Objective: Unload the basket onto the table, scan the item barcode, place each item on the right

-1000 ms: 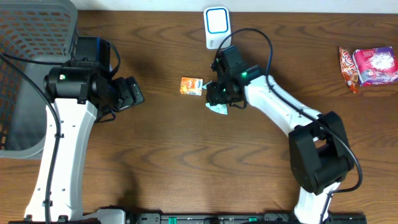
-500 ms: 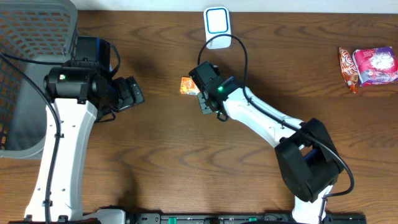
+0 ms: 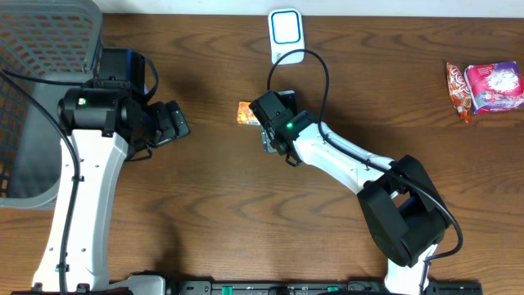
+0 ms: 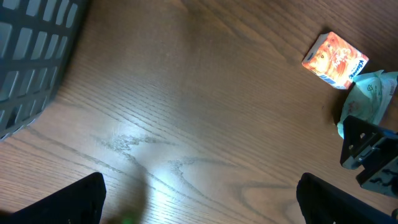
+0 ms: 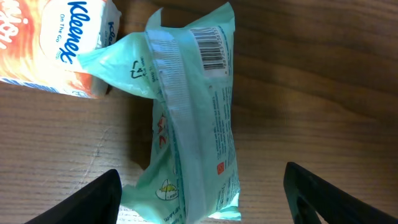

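Between the spread fingers of the right gripper (image 5: 200, 193) lies one green packet (image 5: 193, 124), touching one orange tissue pack (image 5: 53, 46); the left gripper (image 4: 199, 196) gapes empty.

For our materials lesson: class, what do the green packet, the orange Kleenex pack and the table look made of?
Green packet: probably thin plastic film; crinkled, slightly glossy, crimped seam. Kleenex pack: likely soft plastic wrap; smooth, printed surface. Table: wood or wood-look laminate; visible grain, satin finish.

Four packets (image 3: 494, 86), one scanner (image 3: 285, 33), one basket (image 3: 41, 49)
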Controlling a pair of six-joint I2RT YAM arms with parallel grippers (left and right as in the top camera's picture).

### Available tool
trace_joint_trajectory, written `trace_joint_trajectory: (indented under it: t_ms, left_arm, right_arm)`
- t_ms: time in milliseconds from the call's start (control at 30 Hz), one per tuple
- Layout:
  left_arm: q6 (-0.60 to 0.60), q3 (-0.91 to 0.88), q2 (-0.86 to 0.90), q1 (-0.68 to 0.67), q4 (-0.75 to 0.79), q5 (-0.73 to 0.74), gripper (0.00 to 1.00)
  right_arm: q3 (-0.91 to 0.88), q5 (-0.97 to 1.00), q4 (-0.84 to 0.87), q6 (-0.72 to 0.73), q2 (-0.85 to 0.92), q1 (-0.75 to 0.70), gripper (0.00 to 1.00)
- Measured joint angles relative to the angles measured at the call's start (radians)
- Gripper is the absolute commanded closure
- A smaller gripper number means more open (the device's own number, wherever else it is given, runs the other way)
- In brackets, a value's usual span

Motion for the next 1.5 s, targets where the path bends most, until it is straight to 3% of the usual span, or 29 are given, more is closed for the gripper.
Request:
trace_joint_trajectory:
  t_ms: [133,300,1000,1067,1200,1500]
  left_arm:
    - [0.0,0.0,0.0,0.0,0.0,0.0,0.02]
    - [0.0,0.0,0.0,0.0,0.0,0.0,0.02]
    - [0.0,0.0,0.0,0.0,0.0,0.0,0.02]
    - [0.0,0.0,0.0,0.0,0.0,0.0,0.02]
    - [0.0,0.0,0.0,0.0,0.0,0.0,0.02]
    - [0.0,0.0,0.0,0.0,0.0,0.0,0.02]
  right_arm:
    - [-0.003,0.001,0.025,0.009,0.0,0.0,0.37]
    - [-0.004,0.003,0.043,0.012,0.0,0.0,0.42]
    - [-0.005,0.005,0.182,-0.137,0.048,0.0,0.39]
    - [-0.005,0.01,0.181,-0.138,0.078,0.0,0.45]
    - [-0.006,0.031,0.183,-0.143,0.103,0.0,0.71]
    - [-0.006,0.045,0.174,-0.156,0.102,0.002,0.93]
